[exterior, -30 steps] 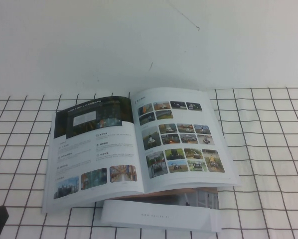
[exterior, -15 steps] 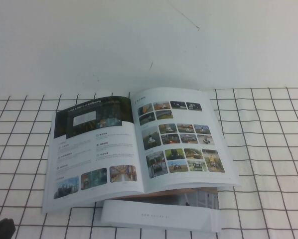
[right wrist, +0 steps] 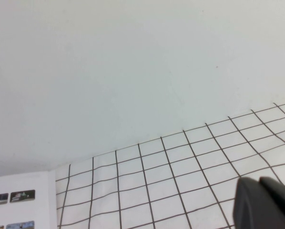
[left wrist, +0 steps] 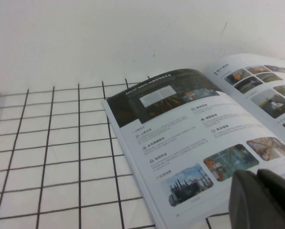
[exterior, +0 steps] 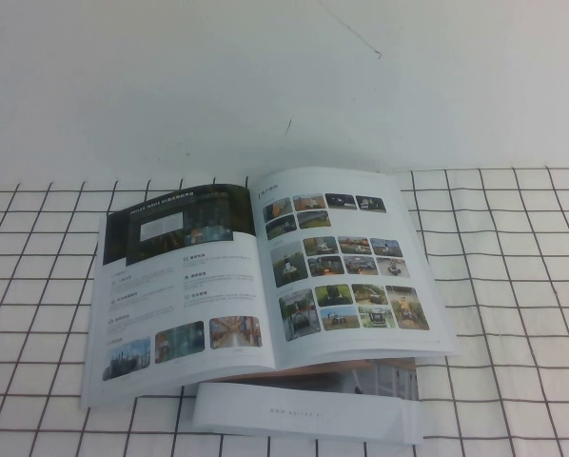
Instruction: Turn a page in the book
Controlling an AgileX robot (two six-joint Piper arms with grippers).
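Left gripper: seen only in the left wrist view, as a dark finger mass at the frame's edge, held in the air on the robot's side of the open book. Its fingers are together. It touches nothing visible.

Right gripper: seen only in the right wrist view, as a dark finger mass over the gridded cloth, well apart from the book, of which only a white corner with small photos shows. Its fingers are likewise together. Neither gripper appears in the high view.

The book lies open and flat on the cloth, near the middle of the table and close to the white wall. The page forms its left-hand leaf, with the dark banner photo uppermost across its far edge, grey text blocks below and three colour photos along the near edge. The right-hand leaf carries a grid of small colour photos.

A booklet with a photo and a white band on its cover lies beneath the book's near edge, projecting toward the robot, with one line of small grey text on it.
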